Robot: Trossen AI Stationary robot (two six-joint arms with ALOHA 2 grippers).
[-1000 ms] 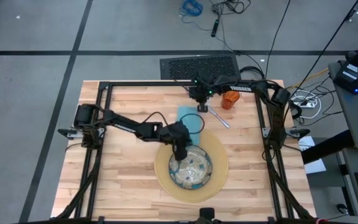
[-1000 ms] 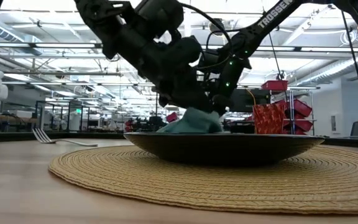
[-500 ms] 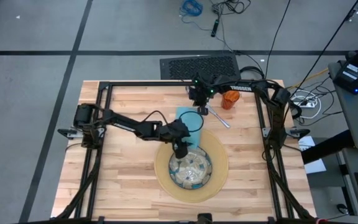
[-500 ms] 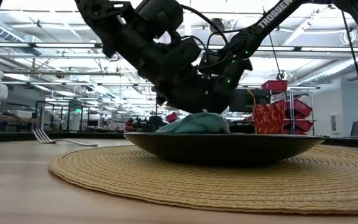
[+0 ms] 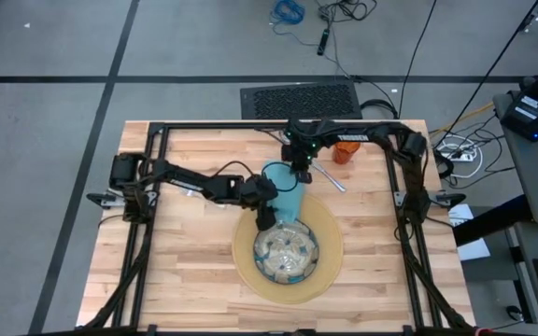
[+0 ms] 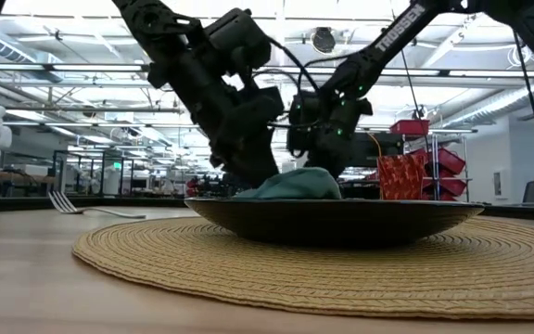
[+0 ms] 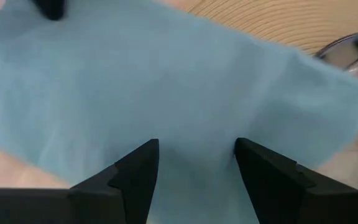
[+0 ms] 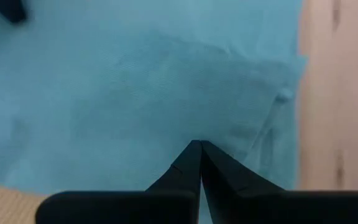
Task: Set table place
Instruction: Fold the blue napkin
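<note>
The teal napkin (image 5: 283,191) lies flat on the table (image 5: 185,280) beyond the glass plate (image 5: 292,257), with its near end over the far edge of the round tan mat (image 5: 330,257). My left gripper (image 5: 267,219) hangs open just over the napkin's near end (image 7: 166,81), its fingers clear of the cloth. My right gripper (image 5: 302,173) is shut and points down at the napkin's far part (image 8: 135,81). In the low view the napkin (image 6: 295,183) shows as a low hump behind the plate. My right gripper points its shut fingertips (image 8: 194,155) down from above at the napkin's far part (image 8: 229,134), close to a raised fold (image 8: 278,93). Whether the tips touch the cloth I cannot tell.
A small orange cup (image 5: 346,149) stands at the far right, with a silver utensil (image 5: 330,179) lying between it and the napkin. A fork (image 6: 72,204) shows far left in the low view. Black frame rails (image 5: 152,177) run along the table's sides.
My left gripper has opened and let go of the napkin, then drawn back off the plate toward the table's far edge. The cloth it held up has dropped and now lies flatter. My right gripper, still shut, has come from the far edge toward the near edge, over the napkin.
</note>
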